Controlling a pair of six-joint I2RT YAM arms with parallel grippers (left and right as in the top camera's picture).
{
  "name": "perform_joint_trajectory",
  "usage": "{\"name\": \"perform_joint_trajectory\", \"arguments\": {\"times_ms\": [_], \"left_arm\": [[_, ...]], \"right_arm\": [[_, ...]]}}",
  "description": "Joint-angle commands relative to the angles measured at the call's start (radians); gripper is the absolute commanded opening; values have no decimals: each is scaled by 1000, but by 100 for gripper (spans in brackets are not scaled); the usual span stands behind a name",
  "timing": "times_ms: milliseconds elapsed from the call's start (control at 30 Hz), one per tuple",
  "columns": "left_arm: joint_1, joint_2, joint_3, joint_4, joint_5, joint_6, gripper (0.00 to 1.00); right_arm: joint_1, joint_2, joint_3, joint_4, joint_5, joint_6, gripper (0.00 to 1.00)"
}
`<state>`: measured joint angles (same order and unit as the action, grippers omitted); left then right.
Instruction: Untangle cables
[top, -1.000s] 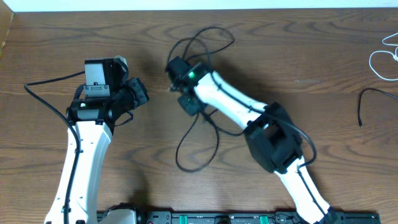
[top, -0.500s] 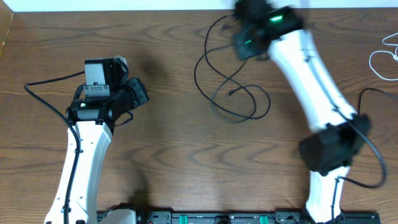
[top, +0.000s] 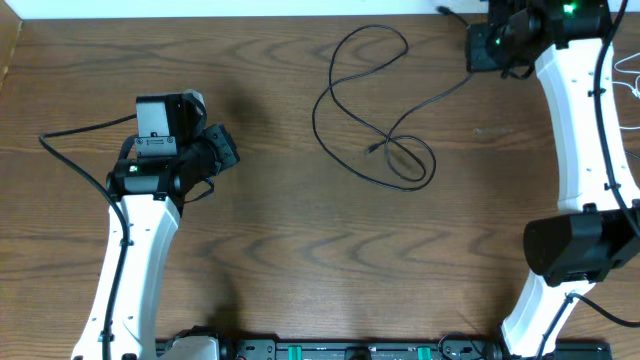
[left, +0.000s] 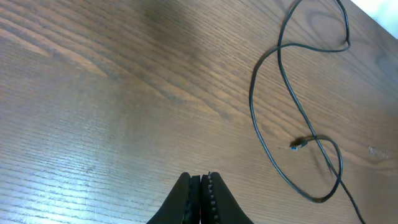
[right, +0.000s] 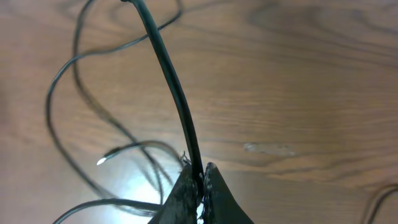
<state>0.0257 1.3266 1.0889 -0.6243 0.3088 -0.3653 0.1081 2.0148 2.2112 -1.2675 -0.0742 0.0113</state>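
Observation:
A long black cable (top: 345, 70) lies in loose loops at the middle back of the table, its small plug end (top: 372, 148) inside a loop. One strand rises to my right gripper (top: 477, 52), which is shut on it at the far right back. In the right wrist view the black cable (right: 168, 68) runs straight up from between the closed fingers of that gripper (right: 200, 169). My left gripper (top: 224, 150) is shut and empty, well left of the loops. In the left wrist view its gripper (left: 201, 178) is shut too, with the cable (left: 280, 81) and plug (left: 298, 144) ahead to the right.
A thin white cable (top: 622, 92) lies at the right edge of the table, behind the right arm (top: 580, 130). The left arm's own thick black lead (top: 70, 135) curves over the table at the left. The table's back edge (top: 250, 14) is close behind the loops.
The right arm has swung from the table's middle to the far right back, pulling the black cable with it and drawing its loops out. The left arm has not moved.

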Motion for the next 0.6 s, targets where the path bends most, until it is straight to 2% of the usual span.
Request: {"name": "perform_joint_trajectory", "arguments": {"times_ms": [0,233,400,567], "left_arm": [[5,0,11,0,-14,13,8],[5,0,11,0,-14,13,8],[5,0,11,0,-14,13,8],[5,0,11,0,-14,13,8]], "right_arm": [[53,27,5,-24,-68,-81,1],[169,144,-40,-119,-56,-114,3],[249,214,-123,-117,-36,-151,10],[301,246,-211,-34,5,-146,20]]}}
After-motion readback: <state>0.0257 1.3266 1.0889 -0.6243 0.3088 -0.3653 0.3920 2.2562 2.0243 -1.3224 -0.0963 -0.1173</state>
